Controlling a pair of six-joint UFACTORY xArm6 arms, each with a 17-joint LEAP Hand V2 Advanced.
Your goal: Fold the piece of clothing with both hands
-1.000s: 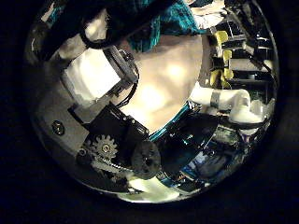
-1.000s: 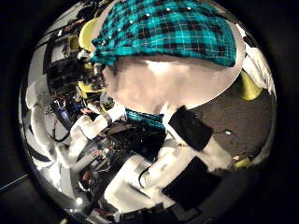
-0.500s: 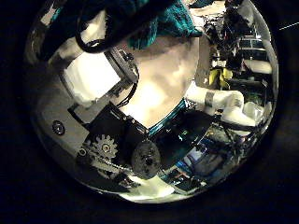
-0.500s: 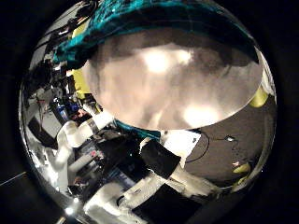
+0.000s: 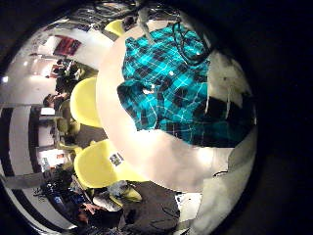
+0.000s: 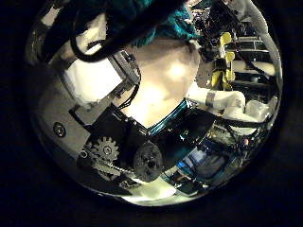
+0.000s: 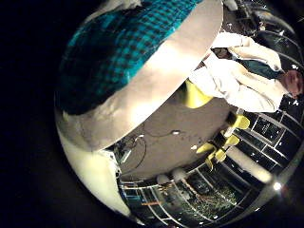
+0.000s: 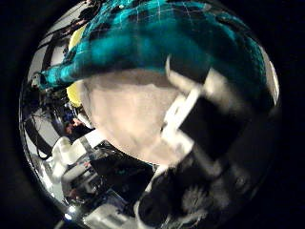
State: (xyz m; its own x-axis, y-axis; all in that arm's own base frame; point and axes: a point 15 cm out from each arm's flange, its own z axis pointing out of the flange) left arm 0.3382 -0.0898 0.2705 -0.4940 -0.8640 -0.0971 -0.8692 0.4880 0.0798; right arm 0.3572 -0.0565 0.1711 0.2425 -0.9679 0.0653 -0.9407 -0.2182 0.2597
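Your teal plaid shirt (image 5: 171, 83) lies spread on the round white counter (image 5: 186, 162), still rumpled near its edge. Close over it, the right hand (image 8: 195, 119) has its fingers (image 8: 181, 81) reaching toward the cloth; whether they pinch it you cannot tell. The left hand (image 6: 104, 90) is just as unclear. Lift with one side unpinched and the fold may skew.

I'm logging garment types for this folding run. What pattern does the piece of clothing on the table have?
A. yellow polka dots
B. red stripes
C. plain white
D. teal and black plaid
D: the left little finger side palm view shows the shirt lying on the round white table in a teal and black check.
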